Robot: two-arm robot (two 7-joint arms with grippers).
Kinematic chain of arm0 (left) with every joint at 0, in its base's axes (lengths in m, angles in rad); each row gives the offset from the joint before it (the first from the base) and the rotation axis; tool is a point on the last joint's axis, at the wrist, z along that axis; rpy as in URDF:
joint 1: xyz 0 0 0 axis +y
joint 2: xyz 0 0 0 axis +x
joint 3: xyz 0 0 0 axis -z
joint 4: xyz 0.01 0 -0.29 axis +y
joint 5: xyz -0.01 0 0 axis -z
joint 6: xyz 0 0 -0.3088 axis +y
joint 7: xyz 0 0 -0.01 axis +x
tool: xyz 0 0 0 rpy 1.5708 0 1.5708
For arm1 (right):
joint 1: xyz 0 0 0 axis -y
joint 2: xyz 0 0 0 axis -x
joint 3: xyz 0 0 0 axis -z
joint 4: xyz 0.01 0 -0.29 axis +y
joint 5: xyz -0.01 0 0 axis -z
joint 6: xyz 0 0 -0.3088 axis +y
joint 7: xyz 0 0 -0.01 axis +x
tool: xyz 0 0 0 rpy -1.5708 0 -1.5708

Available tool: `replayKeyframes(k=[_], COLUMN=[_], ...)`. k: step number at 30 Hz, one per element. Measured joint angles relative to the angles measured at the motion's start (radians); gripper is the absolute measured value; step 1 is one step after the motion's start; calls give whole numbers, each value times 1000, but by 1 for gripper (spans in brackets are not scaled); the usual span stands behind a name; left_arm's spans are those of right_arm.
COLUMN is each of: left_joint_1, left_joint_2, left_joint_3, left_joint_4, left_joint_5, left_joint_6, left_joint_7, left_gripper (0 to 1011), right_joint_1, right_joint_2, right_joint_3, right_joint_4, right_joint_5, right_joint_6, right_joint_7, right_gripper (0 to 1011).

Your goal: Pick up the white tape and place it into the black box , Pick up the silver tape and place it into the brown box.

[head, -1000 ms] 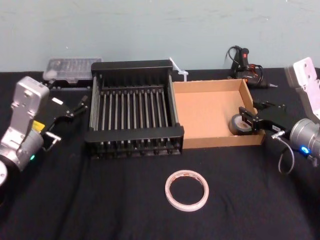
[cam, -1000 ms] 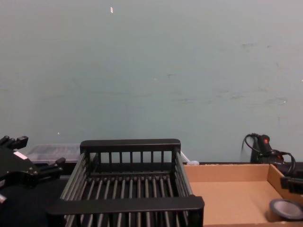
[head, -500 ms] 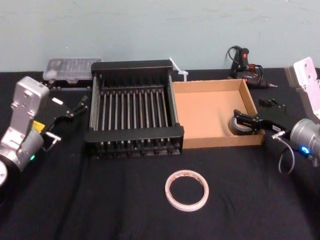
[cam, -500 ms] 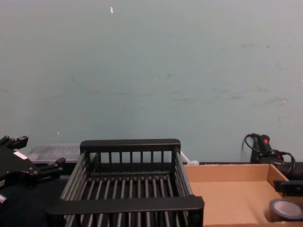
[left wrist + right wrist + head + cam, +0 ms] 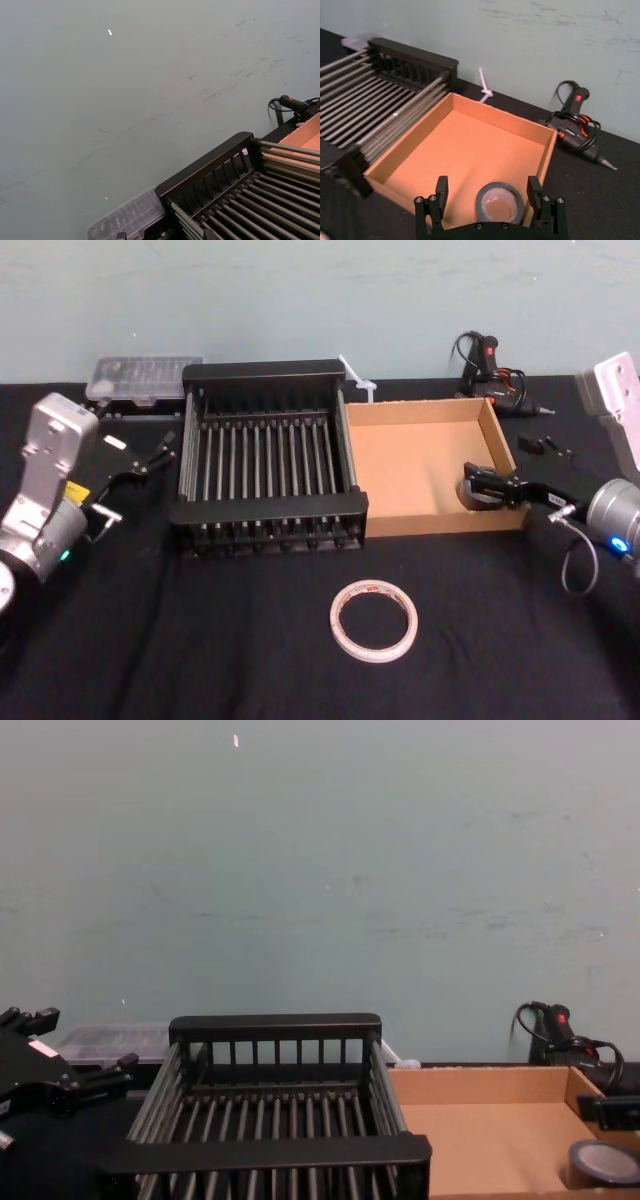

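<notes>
The silver tape [image 5: 499, 202] lies flat in the brown box [image 5: 430, 525], at its 4 o'clock corner, hole facing up. Being round, it has no long axis. The right gripper [image 5: 487, 184] is spread, one finger on either side of the roll and clear of it. The white tape [image 5: 336, 620] also lies flat, on the tabletop [image 5: 200, 640] at 6 o'clock of the boxes. It looks light, thin and perhaps flexible, so pinching its wall with one finger through the hole seems safest. The left gripper [image 5: 150, 455] is parked at 9 o'clock of the black box [image 5: 265, 505].
</notes>
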Motion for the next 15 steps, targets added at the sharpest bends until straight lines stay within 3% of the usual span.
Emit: replayKeyframes(k=[7,15], left_joint_1=[0,0], left_joint_2=[0,0], left_joint_3=[0,0], left_joint_4=[0,0], left_joint_5=[0,0], left_joint_6=[0,0], left_joint_7=[0,0], left_gripper=[1001,1001], right_joint_1=[-54,-92], right_joint_2=[40,107], right_joint_3=[14,-28], right_joint_4=[-84,-151], right_joint_5=[40,63], right_joint_6=[34,37], right_joint_7=[46,119], right_gripper=[1002,1002])
